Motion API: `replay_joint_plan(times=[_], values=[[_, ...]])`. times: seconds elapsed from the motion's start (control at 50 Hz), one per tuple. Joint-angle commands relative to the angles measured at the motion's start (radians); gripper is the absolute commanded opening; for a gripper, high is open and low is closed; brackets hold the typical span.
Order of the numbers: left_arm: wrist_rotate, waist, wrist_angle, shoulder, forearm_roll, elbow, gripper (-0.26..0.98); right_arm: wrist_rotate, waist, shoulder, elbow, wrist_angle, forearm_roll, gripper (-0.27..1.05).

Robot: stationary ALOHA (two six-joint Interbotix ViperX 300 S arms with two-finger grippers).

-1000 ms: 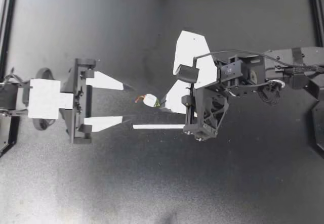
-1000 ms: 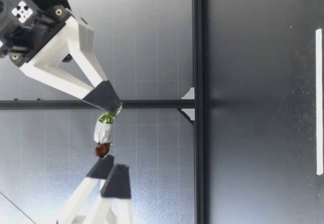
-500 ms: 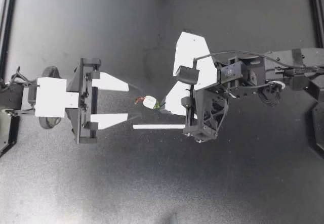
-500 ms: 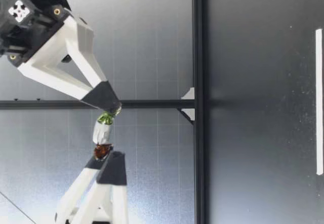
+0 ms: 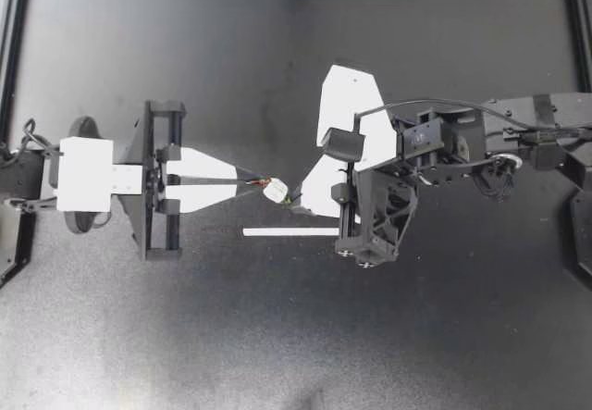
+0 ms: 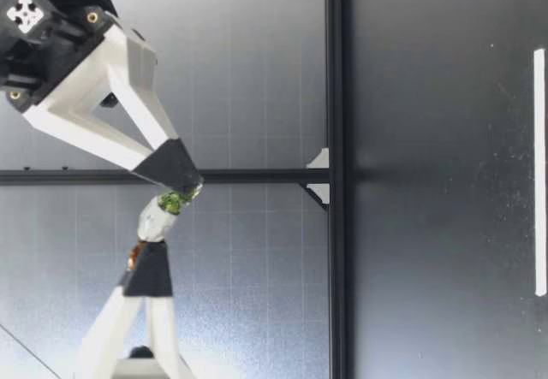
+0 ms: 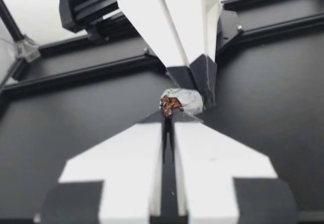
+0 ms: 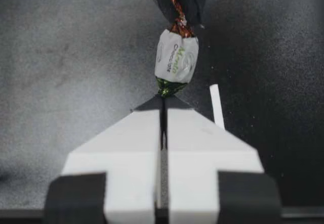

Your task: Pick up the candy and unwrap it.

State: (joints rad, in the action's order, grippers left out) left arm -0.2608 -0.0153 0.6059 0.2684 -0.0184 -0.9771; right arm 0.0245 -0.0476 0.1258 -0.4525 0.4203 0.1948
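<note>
While I watch from overhead, my left gripper (image 5: 248, 181) reaches in from the worktop's (image 5: 111, 336) left edge toward its middle. Its jaws are together, pinched on the brown twist (image 5: 256, 183) at one end of the candy (image 5: 275, 189). The left wrist view confirms it: the twist (image 7: 169, 104) is caught right at the fingertips (image 7: 152, 120), and the white-wrapped candy (image 7: 185, 100) sits just ahead.

The candy is strung between both grippers over the middle of the worktop. From table height it (image 6: 157, 216) hangs tilted, well above the surface, touching nothing but the two sets of dark tips.

On its far end my right gripper (image 5: 294, 197) comes in from the right edge, jaws clamped on the green twist (image 8: 169, 86) — the right wrist view shows the fingers pressed flat together with that twist nipped at their tips.

A thin white strip (image 5: 289, 231) lies flat on the worktop beside the candy, one end running under my right arm.
</note>
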Motion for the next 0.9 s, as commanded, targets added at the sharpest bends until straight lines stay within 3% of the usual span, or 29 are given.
replay_joint_plan(times=[0.0, 0.5, 0.88], values=[[0.008, -0.003, 0.012, 0.017, -0.003, 0.000, -0.13, 0.000, 0.006, 0.026, 0.005, -0.008, 0.003, -0.16], [0.083, -0.002, 0.012, 0.055, -0.002, -0.043, -0.13, 0.002, 0.006, 0.117, -0.141, -0.112, 0.003, -0.16], [0.094, 0.003, 0.017, 0.034, 0.002, -0.032, -0.13, -0.011, 0.006, 0.110, -0.150, -0.170, 0.000, -0.16]])
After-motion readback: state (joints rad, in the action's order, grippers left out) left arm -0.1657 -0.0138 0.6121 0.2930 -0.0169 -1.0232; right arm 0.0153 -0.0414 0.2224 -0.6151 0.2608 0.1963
